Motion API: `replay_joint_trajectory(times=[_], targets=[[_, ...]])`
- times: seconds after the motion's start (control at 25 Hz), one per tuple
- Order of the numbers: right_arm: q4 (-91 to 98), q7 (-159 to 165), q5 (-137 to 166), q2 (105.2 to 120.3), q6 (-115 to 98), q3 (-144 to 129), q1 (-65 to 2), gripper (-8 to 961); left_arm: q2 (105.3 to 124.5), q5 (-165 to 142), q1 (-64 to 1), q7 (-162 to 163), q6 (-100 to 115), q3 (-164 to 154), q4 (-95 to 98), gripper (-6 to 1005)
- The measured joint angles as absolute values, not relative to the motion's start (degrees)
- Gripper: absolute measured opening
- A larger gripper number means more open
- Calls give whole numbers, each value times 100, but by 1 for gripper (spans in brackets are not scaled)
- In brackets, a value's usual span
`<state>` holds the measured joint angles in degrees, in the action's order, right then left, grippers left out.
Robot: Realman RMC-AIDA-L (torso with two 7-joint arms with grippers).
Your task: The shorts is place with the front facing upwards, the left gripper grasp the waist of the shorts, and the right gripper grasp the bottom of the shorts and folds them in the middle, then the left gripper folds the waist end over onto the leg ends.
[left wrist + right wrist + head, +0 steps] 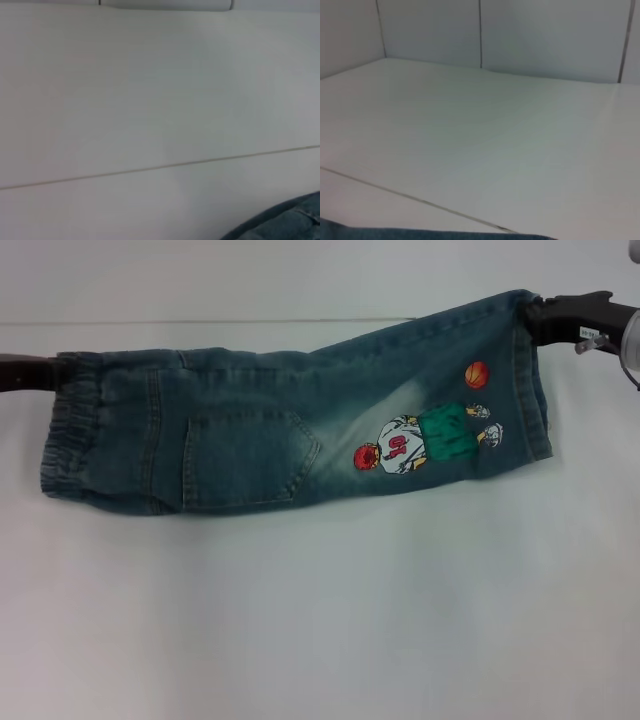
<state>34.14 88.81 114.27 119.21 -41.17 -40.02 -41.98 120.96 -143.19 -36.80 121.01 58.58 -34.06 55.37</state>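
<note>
The shorts (pixel 290 430) are folded along their length and hang stretched between the two hands, above the white bench (pixel 320 620). In the head view they cross the upper half, from 9 o'clock to 2 o'clock. The waist (pixel 68 425), gathered and puckered, is at 9 o'clock. The left hand (pixel 45 372) pinches its upper corner; only a dark part of this hand shows at the picture's edge. The leg ends (pixel 530 380) are at 2 o'clock, a little higher than the waist. The right hand (pixel 535 318) is pressed together on their top corner, and a small white label is on it. A patch pocket (pixel 250 455) faces the camera near the middle. A cartoon player (pixel 420 440) and an orange ball (pixel 477 374) are printed near the leg ends. Each wrist view shows only the bench, grey panels behind it and a small edge of denim (pixel 285 222).
</note>
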Motion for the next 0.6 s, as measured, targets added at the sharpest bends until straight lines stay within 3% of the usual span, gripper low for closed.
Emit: replay_joint_trajectory(times=[0.6], targets=[[3189,8541,11413,11956,-3542,-4181,-4443,43,12215,-14185,-3809,12062,5491,-3454,5449,75]])
